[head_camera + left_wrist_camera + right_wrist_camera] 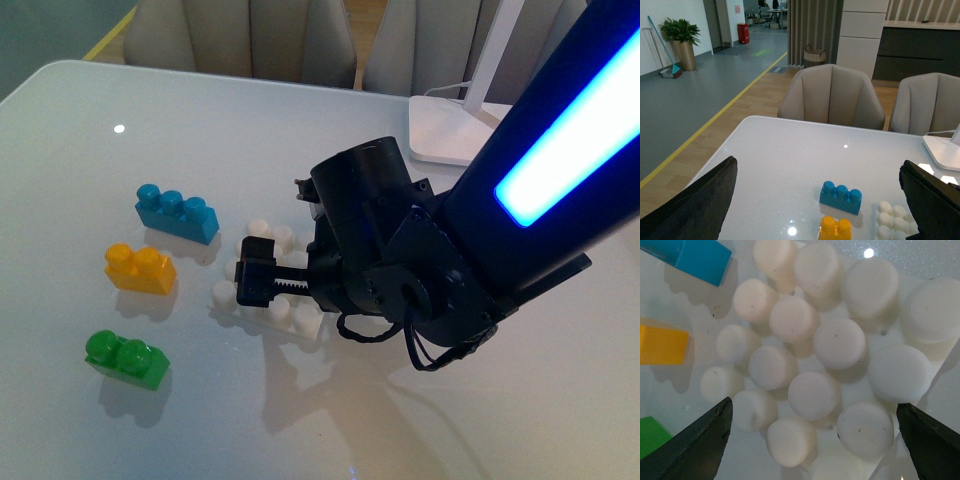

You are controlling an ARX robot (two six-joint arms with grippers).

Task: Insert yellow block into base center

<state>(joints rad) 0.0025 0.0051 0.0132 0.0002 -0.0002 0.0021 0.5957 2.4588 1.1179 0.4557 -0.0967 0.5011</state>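
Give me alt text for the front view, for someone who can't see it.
The right arm's open claw hangs empty over the white studded base on a glossy white table. Left of the base lie a blue brick, the yellow block and a green brick, far to near; a lamp foot stands behind.

Clrs: block (140, 268) yellow-orange, plain; base (290, 315) white w/ grid of round studs; long brick (177, 213) blue; short brick (126, 360) green. Table (60, 180) glossy white, lamp foot (450, 128) white. Arm (400, 250) black w/ bright blue-white light strip. Chairs (830, 95) beige.
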